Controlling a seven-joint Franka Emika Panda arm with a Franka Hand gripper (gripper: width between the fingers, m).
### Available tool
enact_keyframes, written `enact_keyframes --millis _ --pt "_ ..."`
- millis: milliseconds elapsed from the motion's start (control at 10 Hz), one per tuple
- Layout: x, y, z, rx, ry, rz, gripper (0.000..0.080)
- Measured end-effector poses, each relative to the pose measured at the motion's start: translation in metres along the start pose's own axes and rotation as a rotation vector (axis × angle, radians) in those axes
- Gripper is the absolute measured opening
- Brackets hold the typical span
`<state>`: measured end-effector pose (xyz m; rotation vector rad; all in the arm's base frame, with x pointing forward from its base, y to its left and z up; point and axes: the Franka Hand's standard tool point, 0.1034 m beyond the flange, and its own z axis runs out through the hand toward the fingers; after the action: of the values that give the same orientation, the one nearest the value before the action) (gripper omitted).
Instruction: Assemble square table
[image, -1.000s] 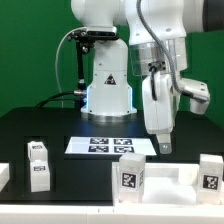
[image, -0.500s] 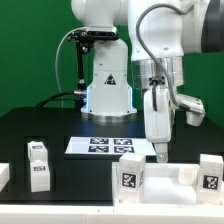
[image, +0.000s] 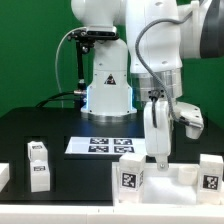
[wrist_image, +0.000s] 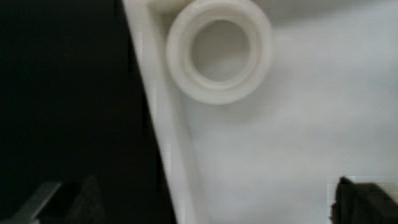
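The square table's white top (image: 172, 184) lies at the front of the exterior view, right of the middle. White tagged blocks stand at its left end (image: 130, 178) and its right end (image: 210, 175). Two loose white legs (image: 38, 164) with tags are at the exterior view's left. My gripper (image: 160, 157) hangs straight down just above the top's back edge. In the wrist view the top (wrist_image: 294, 140) fills most of the picture, with a raised white ring (wrist_image: 222, 50) on it. My gripper (wrist_image: 210, 200) is open, its dark fingertips (wrist_image: 64, 200) wide apart across the top's edge, holding nothing.
The marker board (image: 104, 146) lies flat in the middle of the black table (image: 40, 125), in front of the arm's base (image: 108, 95). A small white part (image: 4, 175) shows at the exterior view's left edge. A green wall stands behind.
The arm has come down and a little toward the front, bringing the gripper from above the marker board's right end to just over the table top's back edge.
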<state>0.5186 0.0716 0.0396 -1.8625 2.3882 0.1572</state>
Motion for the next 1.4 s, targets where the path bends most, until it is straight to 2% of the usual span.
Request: enact_keyframes --millis 400,500,600,900,1000,1200,1300,1400 --pt "0.001 0.005 0.002 -0.027 -0.003 -0.156 0.0649" --pt "-0.002 0.012 0.005 -0.063 0.004 -0.199 0.0649" --pt "-0.005 0.017 0.006 -0.087 0.007 -0.206 0.0649" --pt "-0.004 0.016 0.008 -0.078 0.008 -0.202 0.0649" --pt "-0.002 0.019 0.015 -0.069 0.023 -0.204 0.0649" --pt "-0.002 0.028 0.030 -0.088 0.040 -0.203 0.0649" --pt "-0.002 0.028 0.031 -0.089 0.040 -0.204 0.0649" --pt "-0.001 0.028 0.031 -0.089 0.041 -0.204 0.0558"
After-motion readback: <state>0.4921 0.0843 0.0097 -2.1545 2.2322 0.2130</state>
